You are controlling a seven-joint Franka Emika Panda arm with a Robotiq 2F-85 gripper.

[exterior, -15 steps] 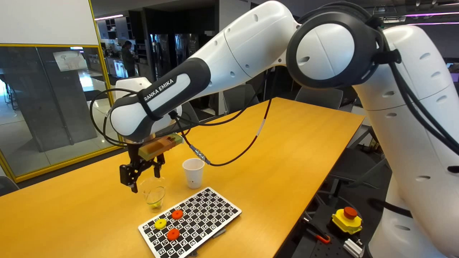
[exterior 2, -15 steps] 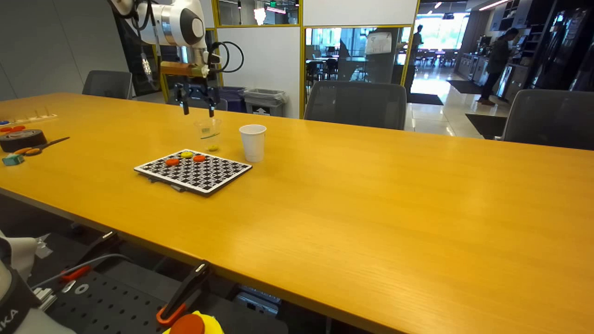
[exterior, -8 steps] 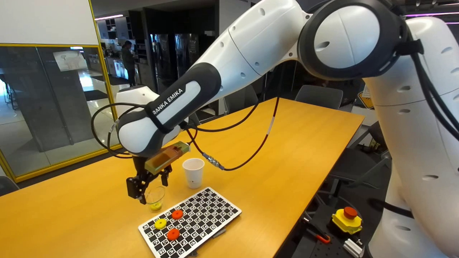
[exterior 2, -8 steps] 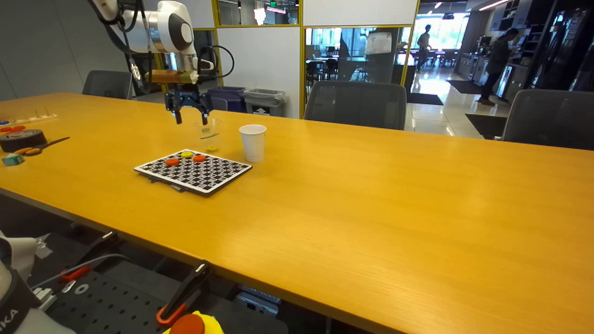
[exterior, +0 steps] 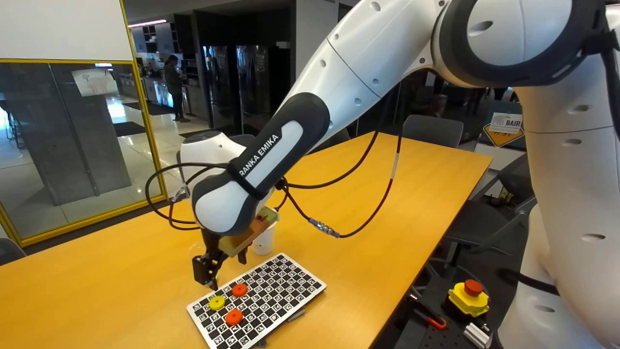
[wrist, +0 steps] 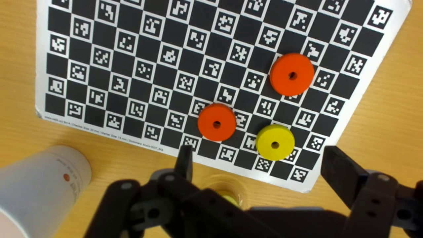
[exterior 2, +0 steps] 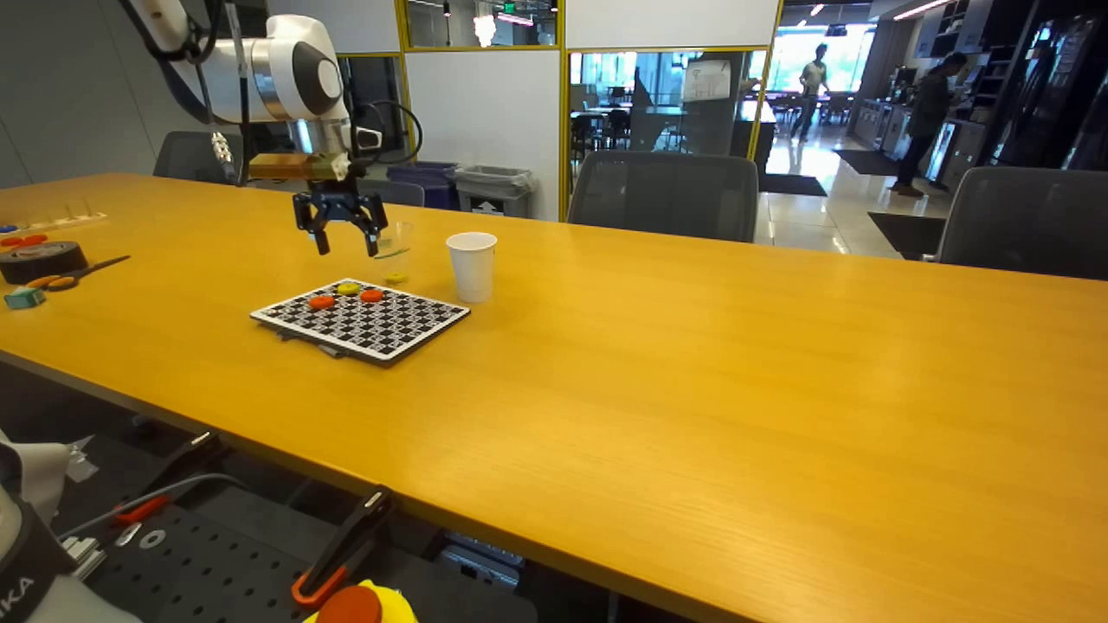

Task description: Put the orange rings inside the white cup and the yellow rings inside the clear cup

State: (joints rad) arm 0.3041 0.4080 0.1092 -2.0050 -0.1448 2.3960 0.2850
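Two orange rings [wrist: 211,114] [wrist: 287,66] and one yellow ring [wrist: 275,134] lie flat on a checkered board; they show in both exterior views. Another yellow ring [exterior 2: 396,279] sits inside the clear cup [exterior 2: 401,245], which stands just beyond the board. The gripper partly hides this cup in the wrist view [wrist: 242,191]. The white cup [exterior 2: 473,266] stands upright beside the board, at lower left in the wrist view [wrist: 49,185]. My gripper [wrist: 257,150] is open and empty above the board's edge, its fingers either side of the yellow ring, higher than it.
The checkered board [exterior: 286,276] lies on the wooden table [exterior 2: 692,389]. At the far left of an exterior view are a dark tape roll [exterior 2: 43,260], scissors [exterior 2: 82,272], a teal block [exterior 2: 24,298], a peg stand [exterior 2: 65,222] and more red rings [exterior 2: 35,240].
My open gripper has moved down and away from above the clear cup, towards the board and its yellow ring. The rings on the board and both cups have stayed in place.
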